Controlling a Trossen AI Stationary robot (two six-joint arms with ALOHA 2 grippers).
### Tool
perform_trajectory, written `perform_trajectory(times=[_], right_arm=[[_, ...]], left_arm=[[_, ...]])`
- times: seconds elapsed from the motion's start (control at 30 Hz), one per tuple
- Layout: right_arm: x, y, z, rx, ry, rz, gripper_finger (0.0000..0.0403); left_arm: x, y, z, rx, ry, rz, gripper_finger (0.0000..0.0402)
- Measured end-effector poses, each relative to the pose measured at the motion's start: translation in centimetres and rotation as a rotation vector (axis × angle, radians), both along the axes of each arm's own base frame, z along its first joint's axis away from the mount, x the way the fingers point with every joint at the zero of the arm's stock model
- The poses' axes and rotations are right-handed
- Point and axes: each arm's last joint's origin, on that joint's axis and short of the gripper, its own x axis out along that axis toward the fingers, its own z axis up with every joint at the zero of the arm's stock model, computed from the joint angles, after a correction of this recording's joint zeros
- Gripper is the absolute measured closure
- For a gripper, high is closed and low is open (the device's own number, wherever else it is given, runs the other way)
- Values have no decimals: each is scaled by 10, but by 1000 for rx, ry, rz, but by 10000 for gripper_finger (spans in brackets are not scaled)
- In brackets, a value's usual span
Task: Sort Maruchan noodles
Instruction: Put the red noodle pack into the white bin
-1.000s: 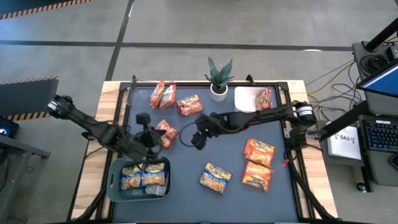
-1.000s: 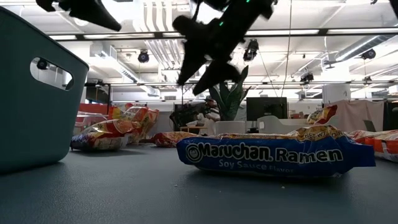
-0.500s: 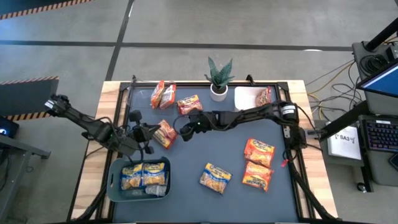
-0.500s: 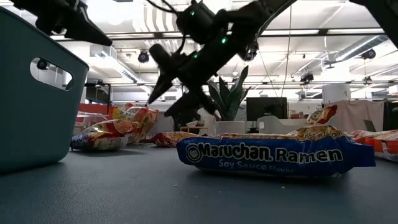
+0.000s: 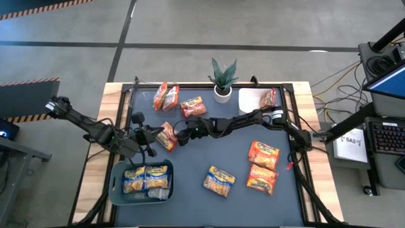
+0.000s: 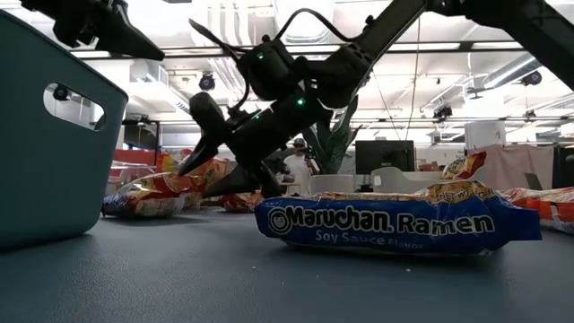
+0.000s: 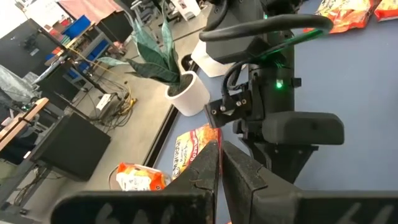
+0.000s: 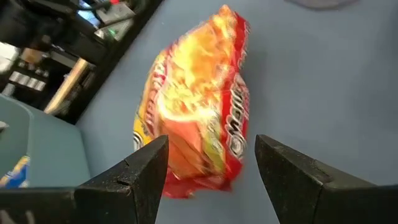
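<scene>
An orange-red noodle packet (image 5: 168, 135) (image 8: 199, 106) lies flat on the dark mat left of centre. My right gripper (image 5: 178, 134) (image 8: 211, 168) is open and slants down over it from the right, one finger on either side of the packet's nearer end. I see no touch. My left gripper (image 5: 152, 135) (image 7: 219, 149) is shut and empty, hovering just left of that packet, above the far rim of the teal bin (image 5: 118, 189). The bin holds yellow-and-blue packets (image 5: 145, 178).
Loose packets lie at the far left (image 5: 165, 95) (image 5: 193, 106), on a white plate at the far right (image 5: 269, 99), and at the near right (image 5: 264, 154) (image 5: 261, 179) (image 5: 219, 180). A potted plant (image 5: 223, 79) stands at the far edge.
My right gripper has reached toward the table's left edge and sunk, rolling and tipping its fingers down, until it stands open over the orange-red packet. My left gripper has drawn back a little toward the left edge and kept shut. No packet has moved.
</scene>
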Motion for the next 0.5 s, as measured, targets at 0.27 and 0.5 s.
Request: perform_trajectory(times=[0.27,0.5], right_arm=[[2,0,-1,-4,-8,1,247],[1,1,1,-40,4,48,384]], left_arm=[[1,0,0,4,1,-3,402],[1,-1,0,1,-4,-3,402]])
